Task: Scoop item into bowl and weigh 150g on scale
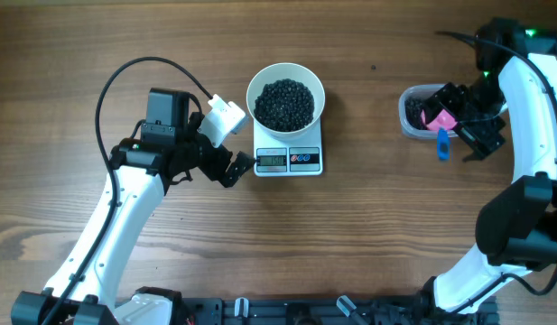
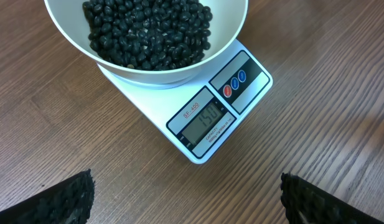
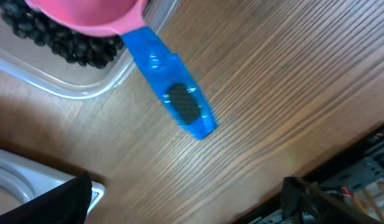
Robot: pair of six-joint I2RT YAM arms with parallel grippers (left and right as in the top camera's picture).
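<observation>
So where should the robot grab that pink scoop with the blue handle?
By the blue handle. The scoop's pink cup sits in the clear tub among the beans, but the handle pokes out past the rim over the table. It is probably best to come down from above and pinch across its narrow sides.

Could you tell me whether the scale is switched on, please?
On. In the left wrist view the scale has a display showing 150, with the bowl of beans standing on it.

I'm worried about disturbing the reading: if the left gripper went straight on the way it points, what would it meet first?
Likely the small white rectangular digital scale, at its display end; the left gripper is open, close beside it. Height is unclear.
</observation>
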